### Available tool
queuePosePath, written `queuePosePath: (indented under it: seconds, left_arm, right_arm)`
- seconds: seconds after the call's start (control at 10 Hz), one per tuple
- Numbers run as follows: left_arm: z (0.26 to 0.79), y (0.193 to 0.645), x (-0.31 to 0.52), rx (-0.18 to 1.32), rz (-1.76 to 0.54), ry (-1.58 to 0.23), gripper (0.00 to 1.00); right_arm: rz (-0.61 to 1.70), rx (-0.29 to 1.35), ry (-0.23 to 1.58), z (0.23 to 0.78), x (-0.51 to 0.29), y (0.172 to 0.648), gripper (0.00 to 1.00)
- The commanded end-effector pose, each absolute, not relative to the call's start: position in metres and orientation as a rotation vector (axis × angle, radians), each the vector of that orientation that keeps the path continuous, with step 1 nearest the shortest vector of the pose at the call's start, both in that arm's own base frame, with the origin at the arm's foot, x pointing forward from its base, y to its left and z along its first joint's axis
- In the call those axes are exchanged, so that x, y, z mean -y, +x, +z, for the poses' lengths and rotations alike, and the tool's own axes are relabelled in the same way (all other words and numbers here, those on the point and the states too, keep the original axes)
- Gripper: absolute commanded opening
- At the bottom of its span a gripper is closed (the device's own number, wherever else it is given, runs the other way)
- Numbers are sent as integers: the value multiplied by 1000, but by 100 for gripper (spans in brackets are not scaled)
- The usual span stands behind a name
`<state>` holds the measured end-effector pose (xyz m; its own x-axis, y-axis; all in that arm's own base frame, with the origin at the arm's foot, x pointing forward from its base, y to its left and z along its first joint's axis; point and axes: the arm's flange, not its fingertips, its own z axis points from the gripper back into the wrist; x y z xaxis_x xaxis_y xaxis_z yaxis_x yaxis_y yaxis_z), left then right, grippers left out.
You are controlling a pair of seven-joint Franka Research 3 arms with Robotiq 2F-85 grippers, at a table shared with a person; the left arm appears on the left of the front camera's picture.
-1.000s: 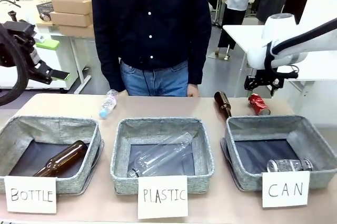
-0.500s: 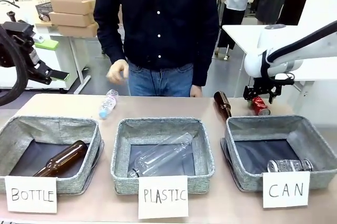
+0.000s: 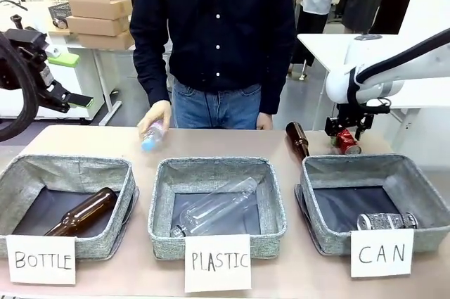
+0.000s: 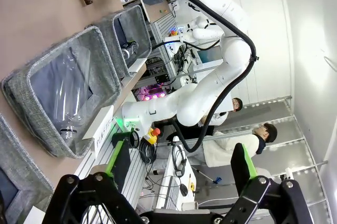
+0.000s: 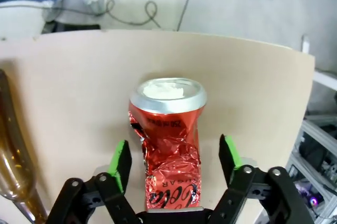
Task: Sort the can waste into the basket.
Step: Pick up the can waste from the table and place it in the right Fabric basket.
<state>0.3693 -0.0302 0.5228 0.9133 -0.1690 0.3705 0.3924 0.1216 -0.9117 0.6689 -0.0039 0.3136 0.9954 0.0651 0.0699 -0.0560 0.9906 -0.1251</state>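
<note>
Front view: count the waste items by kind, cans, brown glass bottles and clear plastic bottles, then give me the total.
Cans: 2, red can on the table, black can in the CAN basket.
Brown glass bottles: 2, one in the BOTTLE basket, one on the table.
Clear plastic bottles: 2, one in the PLASTIC basket, one in the person's hand.
Total: 6.

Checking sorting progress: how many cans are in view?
2: black can in the CAN basket; dented red can on the table, between the fingers of the closing right gripper.

black can (image 3: pixel 384 220) behind card (image 3: pixel 381 252), brown bottle (image 5: pixel 13 150) cropped
</note>
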Motion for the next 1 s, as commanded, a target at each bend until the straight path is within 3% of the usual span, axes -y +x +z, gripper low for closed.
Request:
queuePosePath:
  seconds: [0.0, 0.2, 0.3, 0.4, 0.5, 0.9]
  left_arm:
    - [525, 369, 30, 201, -408, -1400, 100]
    - [525, 369, 30, 201, -408, -1400, 100]
    - [525, 369, 30, 201, -408, -1400, 100]
    - [525, 369, 30, 201, -408, -1400, 100]
    - [525, 369, 30, 201, -408, -1400, 100]
    - [525, 369, 30, 201, -408, -1400, 100]
  right_arm:
    - [88, 77, -86, 317, 5, 676, 0]
    - [87, 86, -93, 317, 4, 676, 0]
    - [92, 86, -89, 318, 2, 676, 13]
    - [95, 86, -88, 319, 1, 676, 3]
    - [97, 85, -76, 319, 1, 676, 0]
    - [71, 131, -19, 348, 0, 655, 0]
